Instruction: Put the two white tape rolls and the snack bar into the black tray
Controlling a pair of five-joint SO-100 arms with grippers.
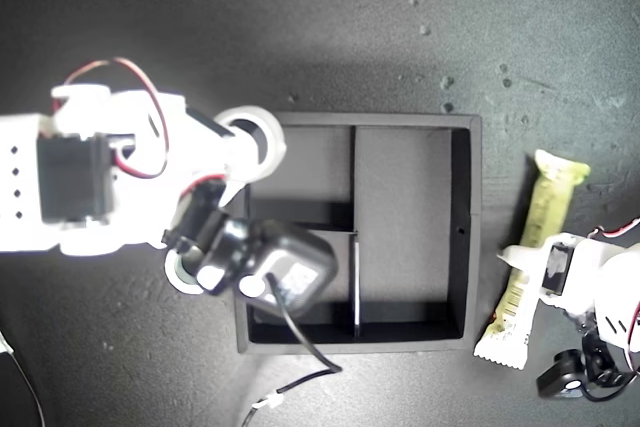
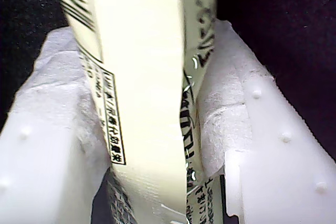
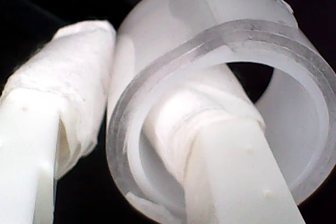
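My first gripper [image 2: 191,129] clamps snack bar [image 1: 528,272], pale yellow-green w/ white crimped ends, exterior view's right of black tray [image 1: 472,237]. My second gripper [image 3: 131,124] pinches white tape roll [image 1: 262,132], translucent rim, at tray's far-left corner in exterior view.

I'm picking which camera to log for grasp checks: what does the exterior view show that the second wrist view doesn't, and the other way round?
Only the exterior view shows the black tray, the snack bar outside it at that view's right under my first gripper, and a second roll partly hidden under the arm. Only the second wrist view shows one jaw passing through the roll's hole and the other outside its wall. Both show my second gripper holding a white tape roll.
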